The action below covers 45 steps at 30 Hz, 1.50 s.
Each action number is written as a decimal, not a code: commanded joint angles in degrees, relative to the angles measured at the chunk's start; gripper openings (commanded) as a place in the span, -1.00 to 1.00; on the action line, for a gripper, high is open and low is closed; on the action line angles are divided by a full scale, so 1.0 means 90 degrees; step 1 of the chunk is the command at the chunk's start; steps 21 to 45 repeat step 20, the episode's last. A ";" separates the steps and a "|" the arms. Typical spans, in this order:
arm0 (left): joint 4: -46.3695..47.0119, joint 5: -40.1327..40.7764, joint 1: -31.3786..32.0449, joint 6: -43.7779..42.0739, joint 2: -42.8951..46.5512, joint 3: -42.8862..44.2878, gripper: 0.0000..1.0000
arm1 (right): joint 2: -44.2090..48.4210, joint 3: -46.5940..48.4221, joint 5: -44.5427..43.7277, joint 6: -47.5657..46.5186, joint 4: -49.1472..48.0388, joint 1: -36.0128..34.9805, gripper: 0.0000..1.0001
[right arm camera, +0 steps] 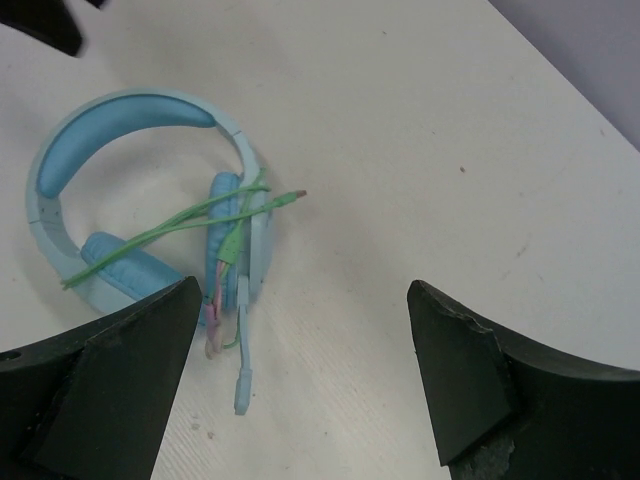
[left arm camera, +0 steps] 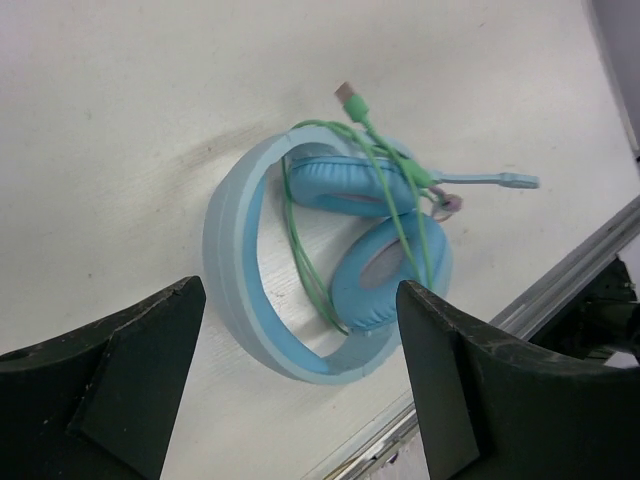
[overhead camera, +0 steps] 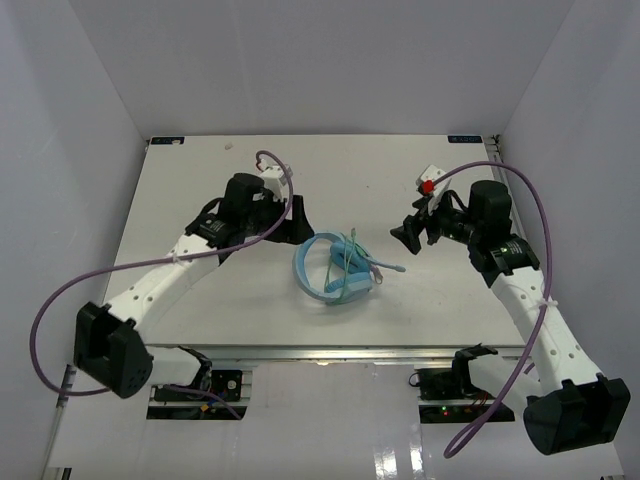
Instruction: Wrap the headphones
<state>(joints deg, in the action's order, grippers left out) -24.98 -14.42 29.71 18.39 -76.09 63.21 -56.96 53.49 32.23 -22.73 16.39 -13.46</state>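
The headphones (overhead camera: 335,268) lay on the surface (overhead camera: 200,180) between the left pincer (overhead camera: 301,224) and the right pincer (overhead camera: 407,238), both wide and empty.

Wht arms (overhead camera: 160,281), blk joints (overhead camera: 110,350), purple cables (overhead camera: 38,332)

In the right wrist view one finger (right arm camera: 100,400) of the right gripper (right arm camera: 302,288) covers the end of the headphones' (right arm camera: 130,112) lower earcup (right arm camera: 125,265); both fingers run off the bottom edge; a black shape (right arm camera: 35,25) is cut by the top left corner. In the left wrist view the left gripper's (left arm camera: 298,290) fingers (left arm camera: 100,390) are cut off below; dark hardware (left arm camera: 600,320) at the right edge is too blurred to identify. From the top camera the cable's (overhead camera: 352,262) turns are too small to follow.
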 commanded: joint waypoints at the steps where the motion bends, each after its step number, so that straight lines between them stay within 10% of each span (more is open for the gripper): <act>1: 0.0943 0.0186 -0.0020 -0.0401 0.2168 -0.0917 0.77 | 0.0399 -0.0251 -0.1009 0.1272 -0.0295 0.0379 0.80; 13: 0.1362 0.0788 -0.0040 -0.0729 0.5763 -0.3478 0.96 | 0.1196 -0.1018 -0.3306 0.2636 -0.0136 0.0680 0.80; 45: 0.1040 0.0728 -0.0040 -0.0783 0.5969 -0.3414 0.96 | 0.1383 -0.1265 -0.2907 0.2843 -0.0111 0.1136 0.80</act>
